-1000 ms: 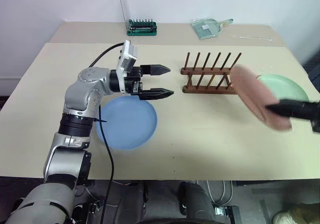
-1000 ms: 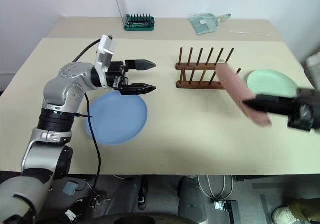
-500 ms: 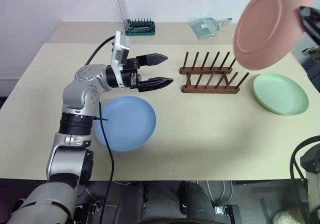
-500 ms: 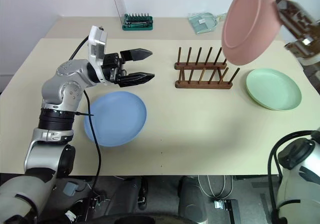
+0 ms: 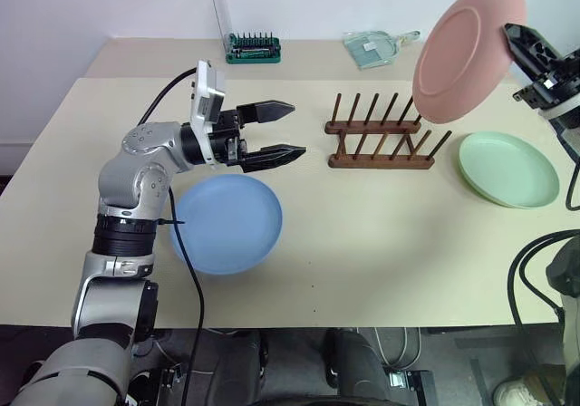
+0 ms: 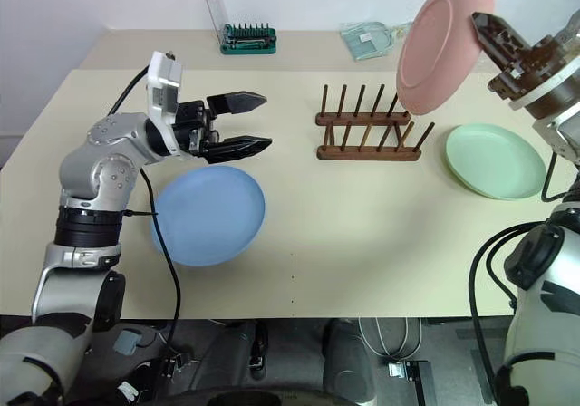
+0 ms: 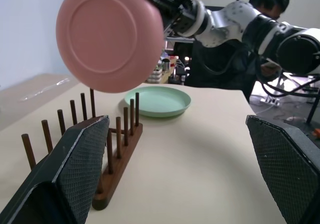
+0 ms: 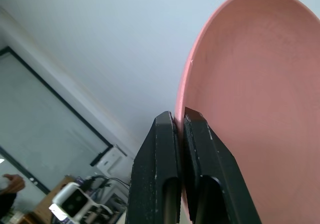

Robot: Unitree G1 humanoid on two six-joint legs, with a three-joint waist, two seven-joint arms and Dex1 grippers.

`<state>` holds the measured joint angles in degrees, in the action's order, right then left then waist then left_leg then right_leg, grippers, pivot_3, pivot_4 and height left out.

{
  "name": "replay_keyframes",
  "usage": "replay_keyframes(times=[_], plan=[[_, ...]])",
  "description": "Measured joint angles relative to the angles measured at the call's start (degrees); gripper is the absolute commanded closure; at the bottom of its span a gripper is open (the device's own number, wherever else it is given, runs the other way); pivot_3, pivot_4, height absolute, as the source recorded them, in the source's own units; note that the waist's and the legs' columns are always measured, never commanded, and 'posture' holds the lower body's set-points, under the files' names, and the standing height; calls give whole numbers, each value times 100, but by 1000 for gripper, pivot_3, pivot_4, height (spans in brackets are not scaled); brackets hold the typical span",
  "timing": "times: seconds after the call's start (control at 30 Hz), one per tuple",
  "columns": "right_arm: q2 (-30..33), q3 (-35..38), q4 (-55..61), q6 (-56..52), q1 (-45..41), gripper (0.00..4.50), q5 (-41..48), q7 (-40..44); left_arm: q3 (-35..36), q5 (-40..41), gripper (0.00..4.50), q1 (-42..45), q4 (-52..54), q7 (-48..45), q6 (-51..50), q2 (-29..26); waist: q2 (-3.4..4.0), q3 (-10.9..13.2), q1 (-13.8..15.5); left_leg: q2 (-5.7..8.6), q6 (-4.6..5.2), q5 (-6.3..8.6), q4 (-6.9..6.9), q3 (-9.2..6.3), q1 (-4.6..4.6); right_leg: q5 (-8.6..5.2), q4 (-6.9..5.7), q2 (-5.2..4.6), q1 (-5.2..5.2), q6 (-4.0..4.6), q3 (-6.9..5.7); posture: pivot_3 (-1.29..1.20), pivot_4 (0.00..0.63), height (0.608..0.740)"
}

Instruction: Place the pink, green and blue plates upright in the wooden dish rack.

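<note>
The table point(image 5: 381, 270) carries the blue plate point(image 5: 227, 223) near its front-left, the green plate point(image 5: 507, 169) at right and the empty wooden dish rack point(image 5: 381, 139) between. The right gripper point(image 8: 181, 121), clenched on the pink plate point(image 5: 467, 51), holds it tilted above the rack's right end. The left gripper point(image 5: 283, 130) hovers released above the blue plate.

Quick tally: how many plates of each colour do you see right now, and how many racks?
Pink plate: 1, held up by the right gripper
Green plate: 1, flat on the table
Blue plate: 1, flat on the table
Wooden dish rack: 1, empty
Total: 4
</note>
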<state>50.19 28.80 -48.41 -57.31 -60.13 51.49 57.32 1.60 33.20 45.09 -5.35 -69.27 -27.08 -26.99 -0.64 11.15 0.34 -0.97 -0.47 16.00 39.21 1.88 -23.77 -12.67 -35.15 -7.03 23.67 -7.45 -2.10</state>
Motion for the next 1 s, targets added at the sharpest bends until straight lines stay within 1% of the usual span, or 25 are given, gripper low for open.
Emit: replay_keyframes(times=[0.23,0.6,0.83,0.9,1.0], plan=[[165,-156,-771,430,-335,4446,-632,525,4,123,0,-123,204,121,-99,-96,2,1,-8,0,-1,0,0,1,-3,0,-1,0,4,0,0,0,150,724],[177,-289,-1054,563,-310,4446,-1196,956,4,130,0,-148,212,172,-114,-111,3,2,-11,0,-3,-1,0,2,-3,0,-1,0,4,0,0,0,150,724],[-87,-462,-1201,1188,-53,4446,-1625,1164,3,130,0,-148,212,182,-122,-115,4,2,-26,0,-5,-3,-1,3,-3,0,-1,0,5,0,0,0,150,724],[-152,-506,-1255,1327,-53,4446,-1711,1211,3,130,0,-148,212,187,-122,-115,4,3,-33,0,-28,-16,-1,2,-3,0,-1,0,5,0,0,0,150,724],[-177,-535,-1368,1401,-53,3565,-1812,1291,3,130,0,-148,213,200,-125,-120,4,3,-32,0,-30,-17,-1,2,-3,0,-1,0,4,0,0,0,150,724]])
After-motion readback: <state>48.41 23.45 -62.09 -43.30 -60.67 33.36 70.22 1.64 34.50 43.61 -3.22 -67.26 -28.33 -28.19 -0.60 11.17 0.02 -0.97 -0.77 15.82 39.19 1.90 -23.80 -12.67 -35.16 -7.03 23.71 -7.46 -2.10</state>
